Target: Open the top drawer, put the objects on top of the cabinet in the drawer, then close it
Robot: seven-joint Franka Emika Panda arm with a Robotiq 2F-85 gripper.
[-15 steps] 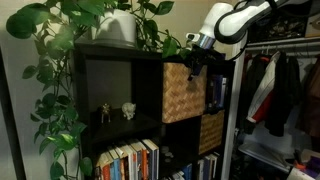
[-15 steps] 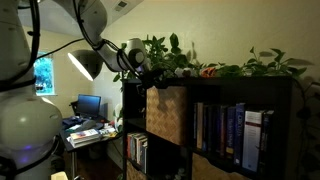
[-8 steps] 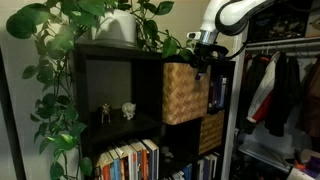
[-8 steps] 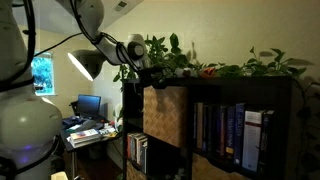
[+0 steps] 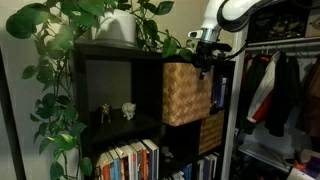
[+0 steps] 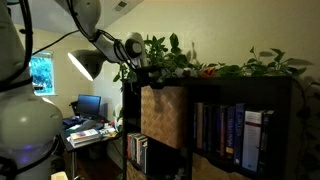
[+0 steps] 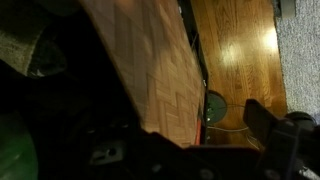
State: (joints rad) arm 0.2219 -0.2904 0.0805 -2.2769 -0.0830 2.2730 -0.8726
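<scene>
The top drawer is a tan wicker bin (image 5: pixel 185 92) (image 6: pixel 163 113) that sticks partly out of its cube in the black cabinet (image 5: pixel 110 80) (image 6: pixel 240 92). My gripper (image 5: pixel 205 57) (image 6: pixel 148 72) hangs at the bin's upper front edge with its jaws wide open; whether a finger hooks the rim I cannot tell. The wrist view looks down the bin's woven front (image 7: pixel 140 60), with my gripper (image 7: pixel 195 130) dark at the bottom. A small gold-coloured trinket (image 5: pixel 105 113) and a whitish one (image 5: pixel 128 110) stand in the open cube beside the bin.
A leafy plant in a white pot (image 5: pixel 120 27) sits on the cabinet top, its vines trailing down the side. Books (image 5: pixel 125 160) fill lower cubes, and a smaller woven bin (image 5: pixel 211 130) sits below. Clothes (image 5: pixel 275 90) hang nearby. A desk with a monitor (image 6: pixel 88 105) stands behind.
The wicker bin has slid a little further out of its cube, and my gripper has moved outward with its front edge.
</scene>
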